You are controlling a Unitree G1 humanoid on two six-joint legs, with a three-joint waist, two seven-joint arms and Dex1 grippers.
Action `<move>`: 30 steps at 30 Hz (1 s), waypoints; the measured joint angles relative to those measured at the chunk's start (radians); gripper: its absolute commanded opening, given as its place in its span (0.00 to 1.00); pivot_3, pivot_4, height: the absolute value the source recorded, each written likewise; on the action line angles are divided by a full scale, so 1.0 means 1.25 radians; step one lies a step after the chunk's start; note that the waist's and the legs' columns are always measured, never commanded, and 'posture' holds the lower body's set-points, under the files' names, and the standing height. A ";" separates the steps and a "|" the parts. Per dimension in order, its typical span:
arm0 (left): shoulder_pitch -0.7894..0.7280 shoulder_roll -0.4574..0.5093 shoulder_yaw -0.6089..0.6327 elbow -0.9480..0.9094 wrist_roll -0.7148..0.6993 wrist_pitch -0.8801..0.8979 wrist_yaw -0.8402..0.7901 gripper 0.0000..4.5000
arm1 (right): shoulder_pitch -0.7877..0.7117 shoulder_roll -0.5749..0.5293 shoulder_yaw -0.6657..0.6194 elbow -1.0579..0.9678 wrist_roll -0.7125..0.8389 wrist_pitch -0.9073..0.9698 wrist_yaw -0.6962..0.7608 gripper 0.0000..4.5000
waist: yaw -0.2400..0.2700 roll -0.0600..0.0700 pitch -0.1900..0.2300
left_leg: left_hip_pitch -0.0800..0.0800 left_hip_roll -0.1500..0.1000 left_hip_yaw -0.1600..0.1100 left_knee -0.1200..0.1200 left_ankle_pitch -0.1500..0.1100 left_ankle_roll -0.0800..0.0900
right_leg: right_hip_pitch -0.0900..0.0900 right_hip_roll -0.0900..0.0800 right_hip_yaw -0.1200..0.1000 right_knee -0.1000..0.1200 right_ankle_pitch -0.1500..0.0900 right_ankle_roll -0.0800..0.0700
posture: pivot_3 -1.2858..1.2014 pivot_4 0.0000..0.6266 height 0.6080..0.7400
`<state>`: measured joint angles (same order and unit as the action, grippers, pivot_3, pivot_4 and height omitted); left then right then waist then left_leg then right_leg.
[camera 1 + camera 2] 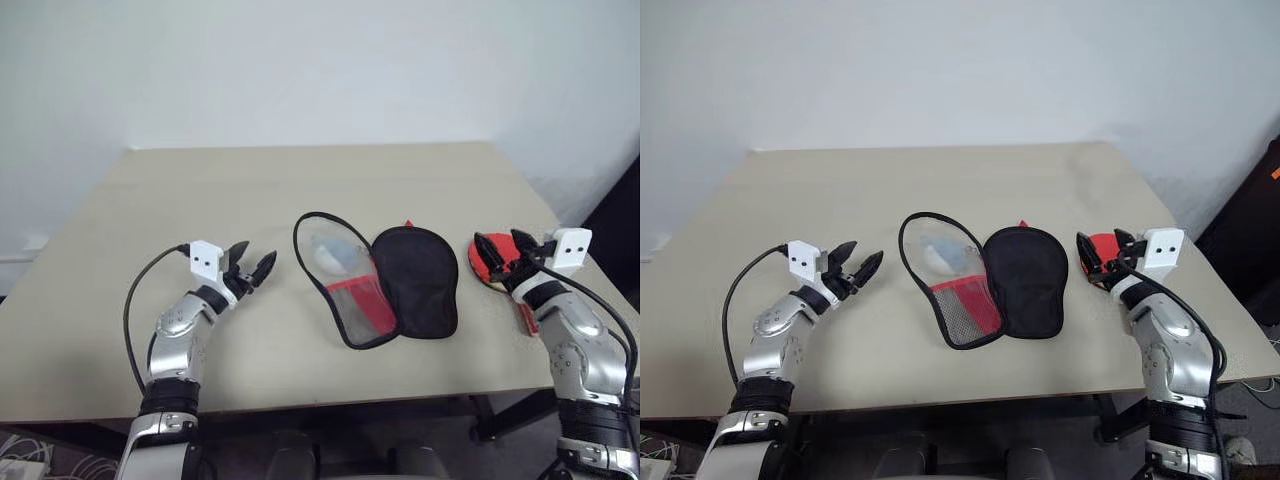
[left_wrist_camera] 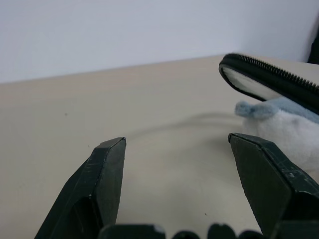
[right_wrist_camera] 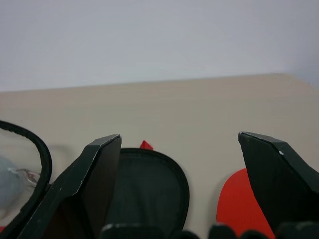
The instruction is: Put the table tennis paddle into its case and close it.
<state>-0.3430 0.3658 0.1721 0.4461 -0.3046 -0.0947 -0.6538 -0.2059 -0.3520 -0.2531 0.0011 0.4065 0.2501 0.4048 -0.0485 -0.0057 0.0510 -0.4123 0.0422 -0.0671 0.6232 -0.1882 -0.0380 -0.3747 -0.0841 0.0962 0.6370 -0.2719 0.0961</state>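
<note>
Both empty, left tool (image 1: 251, 268) spread, right tool (image 1: 505, 249) spread (seemingly above the paddle (image 1: 488, 266))

Nothing to read here, folks. No lettering, brand, number or sign comes through on anything in view.

A bare lab-like room: plain beige table (image 1: 200, 190) against a blank white wall (image 1: 320, 60)

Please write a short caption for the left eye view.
Open case lies between two open tools; the paddle waits at the right.
</note>
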 measured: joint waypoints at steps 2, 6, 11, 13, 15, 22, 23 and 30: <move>-0.008 0.001 0.002 0.001 0.000 -0.001 0.000 0.80 | -0.002 0.012 0.008 0.010 -0.005 -0.011 0.003 0.90 | 0.000 0.000 0.000 | 0.000 0.000 0.000 0.000 0.000 0.000 | 0.000 0.000 0.000 0.000 0.000 0.000 | 0.52 0.00 1.00; -0.012 0.001 0.004 0.001 -0.003 -0.002 -0.003 0.80 | -0.011 0.031 0.013 0.025 -0.008 -0.031 -0.002 0.90 | 0.000 0.000 0.000 | 0.000 0.000 0.000 0.000 0.000 0.000 | 0.000 0.000 0.000 0.000 0.000 0.000 | 0.52 0.00 1.00; -0.011 0.019 0.004 -0.053 -0.028 0.049 -0.042 0.80 | -0.012 0.040 0.013 0.026 -0.014 -0.038 -0.011 0.90 | 0.000 0.000 0.000 | 0.000 0.000 0.000 -0.001 0.000 0.000 | 0.000 0.000 0.000 0.000 0.000 0.000 | 0.52 0.00 1.00; -0.011 0.032 0.003 -0.078 -0.042 0.069 -0.069 0.80 | -0.011 0.040 0.013 0.025 -0.014 -0.037 -0.022 0.90 | 0.000 0.000 0.000 | 0.000 0.000 0.000 -0.001 0.000 0.000 | 0.000 0.000 0.000 0.000 0.000 0.000 | 0.52 0.00 1.00; -0.011 0.044 0.000 -0.086 -0.050 0.084 -0.098 0.80 | -0.006 0.040 0.008 0.021 -0.015 -0.026 -0.038 0.90 | 0.000 0.000 0.000 | 0.000 0.000 0.000 -0.001 0.000 0.000 | 0.000 0.000 0.000 0.000 0.000 0.000 | 0.52 0.00 1.00; -0.007 0.054 -0.022 -0.086 -0.052 0.114 -0.163 0.80 | 0.048 0.009 -0.029 -0.039 0.005 0.093 -0.087 0.90 | 0.000 0.000 0.000 | 0.000 0.000 0.000 -0.001 0.000 0.000 | 0.000 0.000 0.000 0.000 0.000 0.000 | 0.52 0.00 1.00; -0.007 0.056 -0.028 -0.086 -0.051 0.116 -0.173 0.80 | 0.058 0.004 -0.041 -0.057 0.020 0.130 -0.096 0.90 | 0.000 0.000 0.000 | 0.000 0.000 0.000 -0.001 0.000 -0.001 | 0.000 0.000 0.000 0.000 0.000 0.000 | 0.52 0.00 1.00; 0.007 0.124 -0.085 -0.110 -0.053 0.166 -0.313 0.80 | 0.138 -0.035 -0.106 -0.144 0.078 0.305 -0.130 0.90 | -0.003 0.000 0.001 | 0.000 0.000 0.000 -0.001 -0.002 -0.003 | -0.001 0.000 0.001 0.000 0.000 0.000 | 0.52 0.00 1.00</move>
<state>-0.3345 0.5206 0.0655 0.3089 -0.3708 0.1123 -1.0447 -0.0332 -0.3962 -0.3858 -0.1782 0.5046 0.6319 0.2423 -0.0527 -0.0057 0.0518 -0.4120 0.0425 -0.0666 0.6220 -0.1906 -0.0422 -0.3764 -0.0842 0.0973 0.6370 -0.2720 0.0956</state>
